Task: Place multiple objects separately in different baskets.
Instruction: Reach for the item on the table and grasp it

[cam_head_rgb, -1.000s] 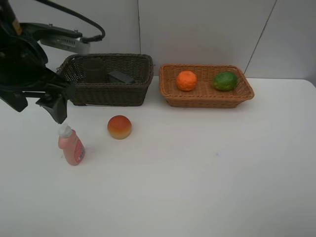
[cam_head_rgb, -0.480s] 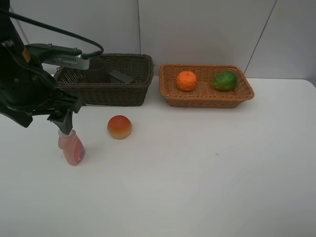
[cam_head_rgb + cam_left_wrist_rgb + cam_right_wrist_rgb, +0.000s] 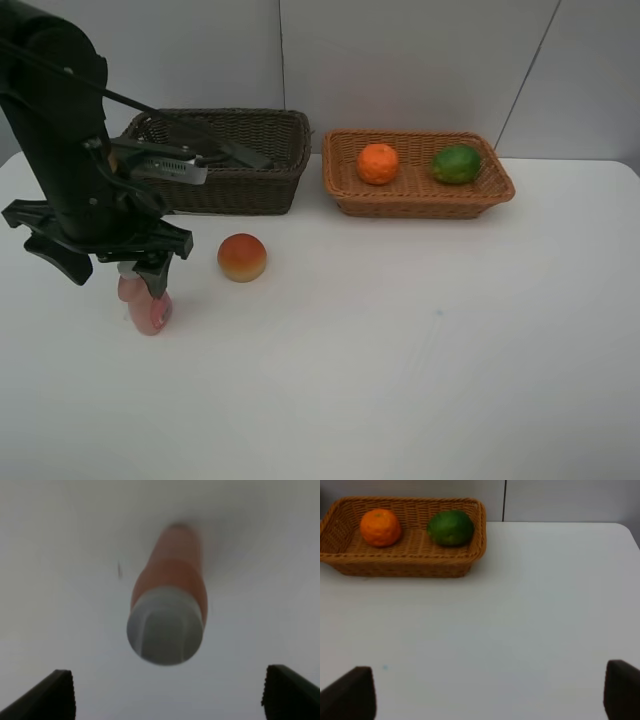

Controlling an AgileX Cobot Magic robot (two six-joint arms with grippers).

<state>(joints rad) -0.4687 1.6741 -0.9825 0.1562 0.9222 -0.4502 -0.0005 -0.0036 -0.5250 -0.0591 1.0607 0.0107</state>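
My left claw (image 3: 115,280) hangs spread wide directly above the pink bottle (image 3: 148,308), one finger on each side of it and neither touching. The bottle stands upright on the white surface (image 3: 400,350), near the peach-like fruit (image 3: 242,257) and in front of the dark brown basket (image 3: 240,190). In my left wrist view I look straight down on its white cap (image 3: 166,630), with the pink body (image 3: 170,570) tapering away beneath. I judge it a light, stiff plastic thing with smooth and probably slippery sides. It is tall for its footing, so a nudge from one finger could tip it. I would drop lower and close on the broad shoulder just under the cap rather than on the cap itself, which is narrow and may turn. The dark basket holds something dark and flat lying toward its middle (image 3: 245,155). Most of its inside is in view, with a dark cup-like thing at the left. The light tan basket (image 3: 420,205) beside it holds the orange (image 3: 378,163) and the green round fruit (image 3: 456,163), a little apart. My right claw (image 3: 485,695) is also spread wide and empty, over bare surface short of that tan basket. The peach seems meant for the fruit side and this bottle for the dark basket.
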